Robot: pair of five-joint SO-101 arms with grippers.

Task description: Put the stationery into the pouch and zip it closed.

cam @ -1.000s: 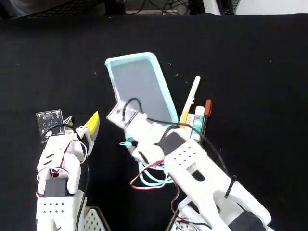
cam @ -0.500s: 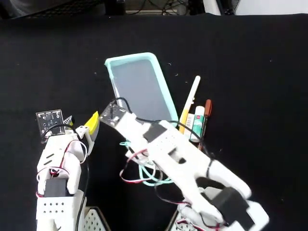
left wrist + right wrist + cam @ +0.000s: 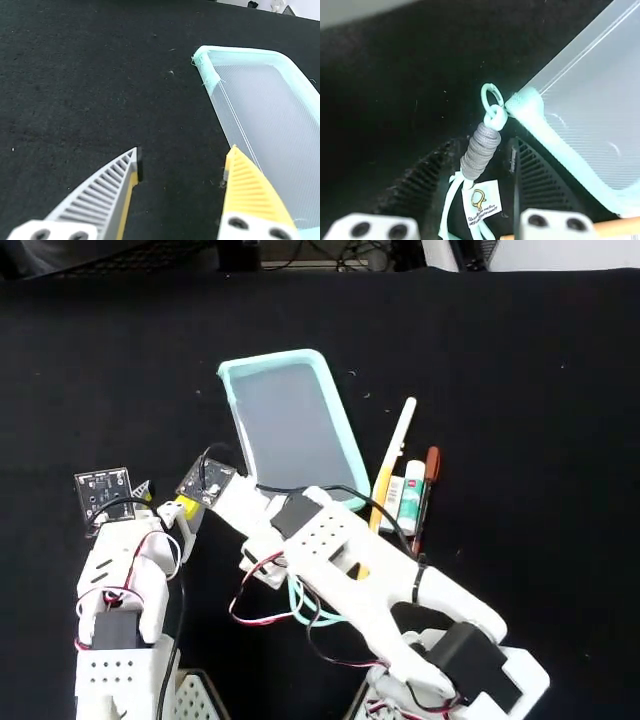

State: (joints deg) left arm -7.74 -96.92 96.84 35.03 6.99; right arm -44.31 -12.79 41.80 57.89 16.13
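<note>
A clear pouch [image 3: 290, 420] lies flat, with the pens [image 3: 405, 485] just beside its right edge and none inside. The right claw [image 3: 484, 146] is parted around the strap [image 3: 480, 156] at the pouch's near corner, probably to anchor it. The left claw [image 3: 182, 160] hovers wide open beside the pouch's left edge.

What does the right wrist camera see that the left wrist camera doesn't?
The right wrist view has a mint ring at a corner of the pouch. A grey wrapped strap with a small white tag is joined to the ring, and dark jaws stand open on either side of the strap. The left wrist view instead has the pouch's far rounded corner and yellow-and-grey jaws open over the black cloth. Both share the see-through, mint-edged pouch and the black cloth.
</note>
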